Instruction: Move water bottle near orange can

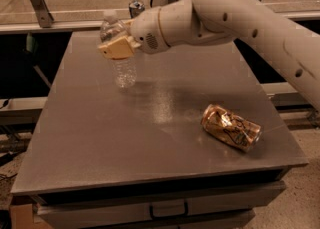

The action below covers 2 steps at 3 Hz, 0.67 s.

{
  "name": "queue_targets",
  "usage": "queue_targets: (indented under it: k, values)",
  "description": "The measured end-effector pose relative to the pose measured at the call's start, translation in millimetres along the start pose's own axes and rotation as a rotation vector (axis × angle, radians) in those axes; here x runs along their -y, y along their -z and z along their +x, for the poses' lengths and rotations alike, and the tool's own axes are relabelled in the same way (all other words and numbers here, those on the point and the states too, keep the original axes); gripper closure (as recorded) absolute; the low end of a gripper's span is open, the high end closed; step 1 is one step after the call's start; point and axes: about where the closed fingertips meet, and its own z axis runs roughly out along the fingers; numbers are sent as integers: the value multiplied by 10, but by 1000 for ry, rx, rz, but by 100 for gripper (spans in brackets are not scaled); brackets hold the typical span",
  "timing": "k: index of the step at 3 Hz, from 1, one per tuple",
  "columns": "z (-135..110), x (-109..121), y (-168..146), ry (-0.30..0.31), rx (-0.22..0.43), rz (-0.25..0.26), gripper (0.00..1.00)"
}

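Clasping water bottle, hand over grey table.

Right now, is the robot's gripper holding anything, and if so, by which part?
Yes: the tan two-finger gripper, over the grey table's far left, is closed around the clear ribbed plastic water bottle, gripping its upper body just below the shoulder.

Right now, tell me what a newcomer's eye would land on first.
The big white arm reaching in from the right, its gripper at the table's far left, jaws closed on the clear water bottle. Next, the dented orange can lying on its side near the table's right front.
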Motion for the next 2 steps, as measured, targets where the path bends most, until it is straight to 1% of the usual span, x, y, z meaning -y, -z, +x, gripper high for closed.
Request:
queue_targets:
  k: [1, 2]
  values:
    - [403, 131, 604, -97, 1, 136, 100]
    - [680, 172, 1227, -156, -8, 265, 100]
